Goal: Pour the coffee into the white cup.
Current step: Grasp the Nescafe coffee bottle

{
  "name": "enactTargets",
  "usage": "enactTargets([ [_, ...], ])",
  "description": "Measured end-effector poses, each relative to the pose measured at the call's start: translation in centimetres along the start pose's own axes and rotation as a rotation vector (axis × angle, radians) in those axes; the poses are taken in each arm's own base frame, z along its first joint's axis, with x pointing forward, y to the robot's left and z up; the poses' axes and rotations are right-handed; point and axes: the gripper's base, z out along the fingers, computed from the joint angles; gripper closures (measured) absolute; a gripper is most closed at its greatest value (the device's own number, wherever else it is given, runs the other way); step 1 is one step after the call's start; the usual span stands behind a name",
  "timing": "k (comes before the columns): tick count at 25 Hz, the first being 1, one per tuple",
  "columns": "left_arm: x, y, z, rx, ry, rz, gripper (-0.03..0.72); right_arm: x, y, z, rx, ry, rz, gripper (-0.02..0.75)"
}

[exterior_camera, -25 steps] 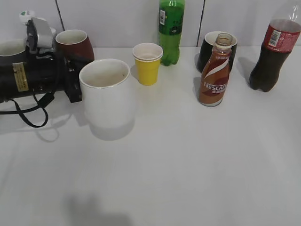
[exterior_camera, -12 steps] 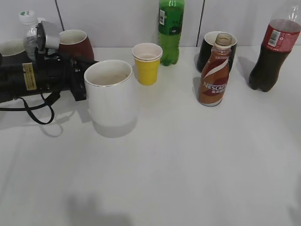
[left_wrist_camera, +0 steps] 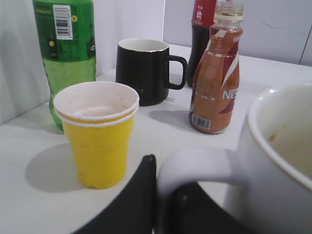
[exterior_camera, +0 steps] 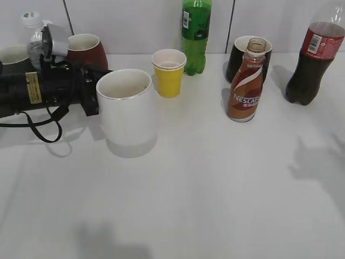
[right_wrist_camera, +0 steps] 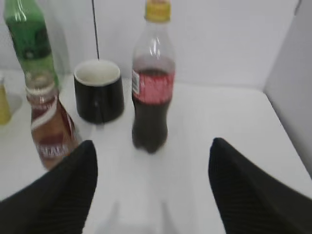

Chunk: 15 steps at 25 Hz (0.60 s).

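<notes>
- Left gripper point(exterior_camera: 96, 93) clamped the handle of the white cup point(exterior_camera: 127, 106), standing left of centre.
- Coffee bottle point(exterior_camera: 246, 81) stood uncapped, right of centre, well apart from the cup.
- Right gripper point(right_wrist_camera: 152, 187) had jaws spread wide, empty.

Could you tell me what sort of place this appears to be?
Probably a lab tabletop staged for pouring practice: a bare white table against a white panelled wall, with bottles and cups such as the Nescafe bottle and white cup.
</notes>
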Motion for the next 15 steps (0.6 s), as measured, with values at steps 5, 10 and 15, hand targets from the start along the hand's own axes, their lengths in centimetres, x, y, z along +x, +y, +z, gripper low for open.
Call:
enactTargets([
  [5, 0.0, 0.0, 0.0, 0.000, 0.000, 0.000, 0.652, 3.7, 0.4, 3.2, -0.021, -0.057, 0.032, 0.194],
  [10, 0.0, 0.0, 0.0, 0.000, 0.001, -0.001, 0.652, 6.8, 1.3, 5.8, -0.109, -0.068, 0.057, 0.195],
  [15, 0.0, 0.0, 0.0, -0.001, 0.002, -0.002, 0.652, 9.0, 3.2, 8.8, -0.307, -0.055, 0.008, 0.182],
])
